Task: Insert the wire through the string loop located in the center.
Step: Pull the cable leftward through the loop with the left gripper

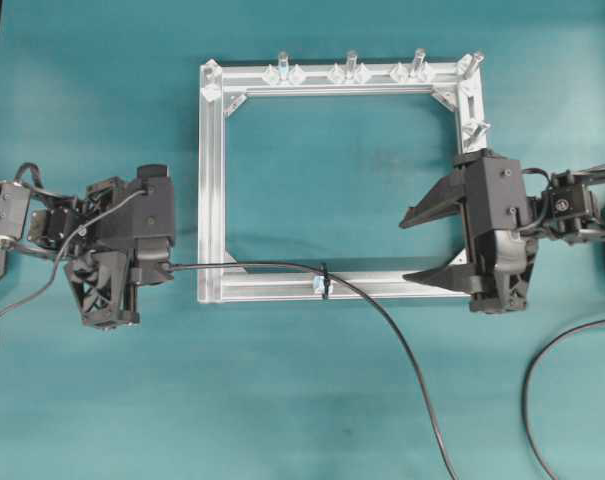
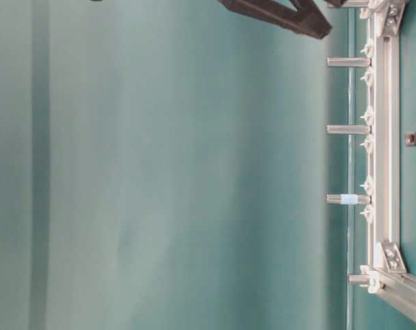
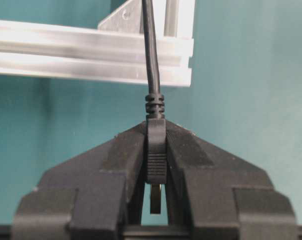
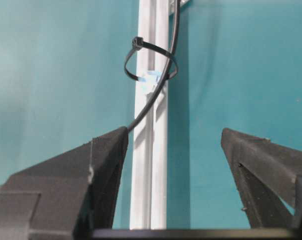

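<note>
No legible text, labels, brands or numbers in any view.

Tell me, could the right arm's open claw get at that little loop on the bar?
Probably yes. The right gripper stands open near the frame's corner, and the bar between it and the loop looks bare. Only the wire, already through the loop, crosses there.

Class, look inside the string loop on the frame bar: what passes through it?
The wire runs through the string loop, above the silver frame bar and a pale blue bit. How the loop fastens beneath the bar is hidden.
</note>
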`<act>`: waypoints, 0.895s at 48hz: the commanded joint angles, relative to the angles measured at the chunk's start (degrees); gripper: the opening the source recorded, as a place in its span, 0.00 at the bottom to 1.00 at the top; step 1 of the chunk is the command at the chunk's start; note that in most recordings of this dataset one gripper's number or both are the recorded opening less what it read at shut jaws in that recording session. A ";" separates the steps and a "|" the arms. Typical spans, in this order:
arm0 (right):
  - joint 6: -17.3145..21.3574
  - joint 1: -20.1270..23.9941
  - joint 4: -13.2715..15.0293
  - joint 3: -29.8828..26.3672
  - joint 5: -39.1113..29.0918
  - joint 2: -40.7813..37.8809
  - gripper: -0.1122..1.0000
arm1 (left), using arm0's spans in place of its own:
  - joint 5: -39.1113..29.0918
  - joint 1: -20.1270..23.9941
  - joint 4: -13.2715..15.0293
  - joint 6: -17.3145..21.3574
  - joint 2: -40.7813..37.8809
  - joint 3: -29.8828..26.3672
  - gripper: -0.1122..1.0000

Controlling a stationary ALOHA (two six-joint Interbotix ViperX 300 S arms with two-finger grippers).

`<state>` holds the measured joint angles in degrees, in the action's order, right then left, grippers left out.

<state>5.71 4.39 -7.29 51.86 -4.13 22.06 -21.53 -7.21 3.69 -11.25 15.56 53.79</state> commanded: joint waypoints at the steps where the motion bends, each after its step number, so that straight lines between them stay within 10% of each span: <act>1: 0.09 0.00 -0.09 -1.05 0.18 0.79 0.79 | 0.44 -0.79 0.18 -0.53 -0.88 0.35 0.19; 43: 0.09 0.00 -0.09 -1.32 0.35 0.35 0.79 | 0.26 -1.49 0.18 -1.58 -3.69 -0.62 0.22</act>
<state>5.71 4.39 -7.29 51.86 -4.13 22.15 -21.18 -8.44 3.78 -12.13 10.90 54.58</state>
